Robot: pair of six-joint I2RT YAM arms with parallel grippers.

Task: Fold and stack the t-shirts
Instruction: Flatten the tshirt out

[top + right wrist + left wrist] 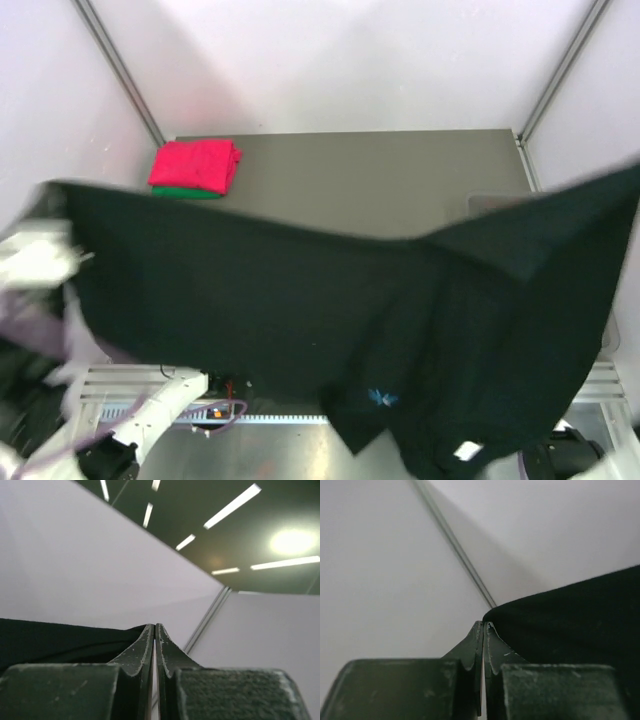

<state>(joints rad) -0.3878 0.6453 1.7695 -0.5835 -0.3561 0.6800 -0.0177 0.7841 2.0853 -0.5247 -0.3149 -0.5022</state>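
A black t-shirt (330,310) hangs spread in the air across the top view, stretched between both grippers. Its small white tag (467,451) shows at the lower right. My left gripper (484,625) is shut on the shirt's left corner, with the black cloth (575,625) trailing to its right. My right gripper (154,626) is shut on the other corner, with cloth (55,640) to its left. A folded pink-red tee (196,163) lies on a folded green tee (184,192) at the table's far left. In the top view the left arm (35,258) is blurred and the right gripper is out of frame.
The grey table (380,165) shows beyond the hanging shirt, which hides its near half. A clear bin's edge (492,203) peeks out at the right, just above the cloth. White walls enclose the table on three sides.
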